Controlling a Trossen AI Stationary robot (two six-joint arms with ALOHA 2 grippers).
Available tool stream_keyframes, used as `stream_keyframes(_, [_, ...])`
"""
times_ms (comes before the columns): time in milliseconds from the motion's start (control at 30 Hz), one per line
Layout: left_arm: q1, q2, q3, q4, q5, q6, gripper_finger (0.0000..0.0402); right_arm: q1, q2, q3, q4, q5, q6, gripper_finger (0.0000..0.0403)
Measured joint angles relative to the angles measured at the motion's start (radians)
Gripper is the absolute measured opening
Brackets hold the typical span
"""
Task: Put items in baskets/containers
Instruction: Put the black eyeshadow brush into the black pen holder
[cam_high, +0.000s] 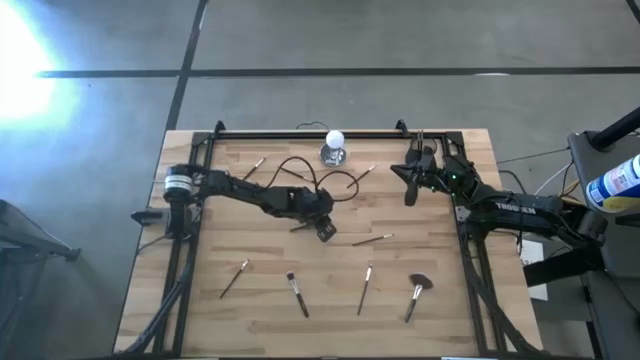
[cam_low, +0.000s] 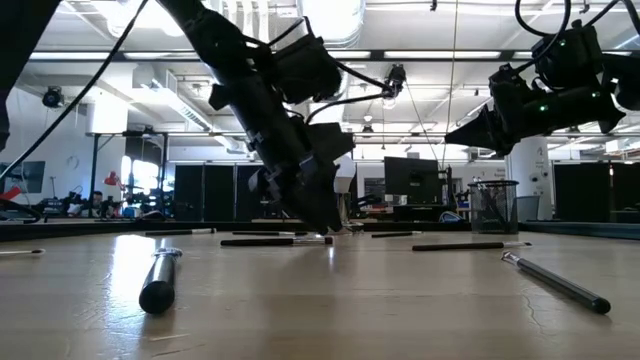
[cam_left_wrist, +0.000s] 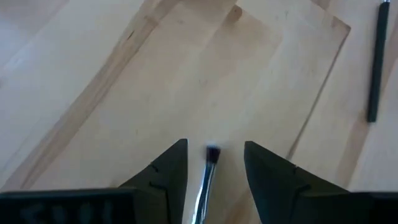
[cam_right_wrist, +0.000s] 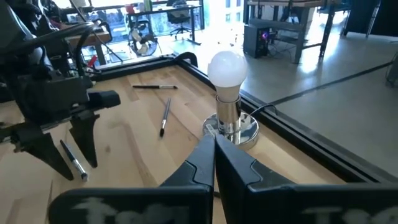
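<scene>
— Wooden butcher-block table (cam_high: 270, 300), dark rail round it, open workshop beyond. Any writing you can read?

— White lettering on the right arm's forearm, too small for me to make out. Nothing else legible.

— Where's the left gripper (cam_high: 325, 229)?

— Mid-table, low over the wood, fingers spread apart. A slim brush (cam_left_wrist: 205, 180) lies between them, bristle end pointing forward; from where I stand it looks loose, not pinched.

— And the right gripper (cam_high: 409, 192)?

— Hanging above the far right part of the table, fingers pressed together on nothing, near the silver stand with the white ball (cam_high: 334, 147).

— Other brushes?

— Four along the near edge, the fan-headed one (cam_high: 418, 293) rightmost, plus a few more farther back.

— Any cup?

— I can spot a dark mesh one on the table.
</scene>
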Motion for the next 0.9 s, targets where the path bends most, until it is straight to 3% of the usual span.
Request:
stream_keyframes(200, [0.012, 0.028, 0.026, -0.078, 0.002, 0.011, 0.0136, 0.0, 0.001, 0.0, 0.0, 0.0, -0.005, 0.0008])
stream_keyframes(567, [0.02, 0.044, 0.021, -0.063, 0.015, 0.032, 0.0055, 0.0, 0.002, 0.0, -0.001, 0.001, -0.012, 0.0008])
stream_keyframes(700, [0.02, 0.032, 0.018, -0.069, -0.027, -0.031, 0.0011, 0.0, 0.002, 0.0, -0.001, 0.002, -0.012, 0.0008])
stream_keyframes(900, [0.008, -0.069, -0.018, -0.072, -0.147, -0.04, 0.0003, 0.0, 0.003, 0.0, -0.003, 0.003, -0.012, 0.0008])
